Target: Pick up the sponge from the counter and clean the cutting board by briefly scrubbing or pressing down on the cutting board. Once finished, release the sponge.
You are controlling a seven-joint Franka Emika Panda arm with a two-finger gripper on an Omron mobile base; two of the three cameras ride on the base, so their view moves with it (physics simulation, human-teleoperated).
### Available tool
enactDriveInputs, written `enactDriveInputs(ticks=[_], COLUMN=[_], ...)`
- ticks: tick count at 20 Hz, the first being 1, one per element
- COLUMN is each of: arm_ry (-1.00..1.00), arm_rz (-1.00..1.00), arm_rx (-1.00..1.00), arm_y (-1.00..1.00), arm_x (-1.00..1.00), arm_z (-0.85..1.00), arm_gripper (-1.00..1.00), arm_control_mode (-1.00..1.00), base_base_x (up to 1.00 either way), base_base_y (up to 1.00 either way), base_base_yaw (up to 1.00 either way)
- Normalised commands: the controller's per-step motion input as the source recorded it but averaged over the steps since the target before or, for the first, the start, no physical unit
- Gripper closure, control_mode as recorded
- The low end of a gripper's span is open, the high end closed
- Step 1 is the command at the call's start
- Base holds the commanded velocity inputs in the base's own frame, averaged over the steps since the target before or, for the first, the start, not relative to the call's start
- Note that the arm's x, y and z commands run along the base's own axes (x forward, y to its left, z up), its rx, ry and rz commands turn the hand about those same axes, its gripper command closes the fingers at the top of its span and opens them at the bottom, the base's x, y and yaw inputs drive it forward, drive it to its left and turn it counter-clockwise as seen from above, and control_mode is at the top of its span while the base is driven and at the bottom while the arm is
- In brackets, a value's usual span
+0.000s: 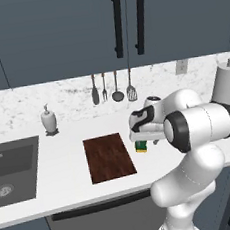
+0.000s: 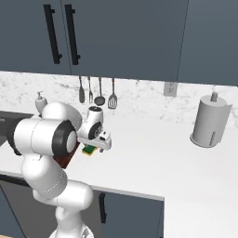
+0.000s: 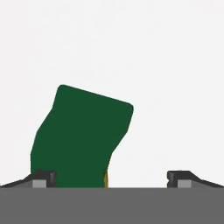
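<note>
gripper (image 3: 111,177) over the sponge (image 3: 78,140), fingers spread, nothing held yet.

i see the sponge on the white counter (image 1: 69,184), just right of the cutting board (image 1: 109,157), with the hand low above it. in the hand view it sits off-centre, nearly under 1 finger (image 3: 43,178) and well clear of the other. my worry: coming straight down, that finger may land on top and shove or tip it, though i can't judge the height well.
</note>
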Motion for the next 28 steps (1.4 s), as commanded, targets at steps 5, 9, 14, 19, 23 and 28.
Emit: enactDriveInputs(ticks=[5,9,14,19,23,28], arm_ry=[0.00,0.00,0.00,0.00,0.00,0.01], arm_rz=[-0.10,-0.11,-0.09,-0.07,-0.05,-0.01], arm_rx=[0.08,0.06,0.01,-0.01,0.00,-0.02], arm_y=[0.11,0.19,0.05,0.08,0.31,0.43], arm_x=[0.12,0.22,0.15,0.03,0.00,0.00], arm_z=[0.00,0.00,-0.23,-0.44,-0.32,-0.53], arm_gripper=[-1.00,-1.00,-1.00,-1.00,-1.00,-1.00], arm_control_mode=[-1.00,-1.00,-1.00,-1.00,-1.00,-1.00], base_base_x=[0.00,0.00,0.00,0.00,0.00,0.00], base_base_y=[0.00,0.00,0.00,0.00,0.00,0.00], base_base_yaw=[0.00,0.00,0.00,0.00,0.00,0.00])
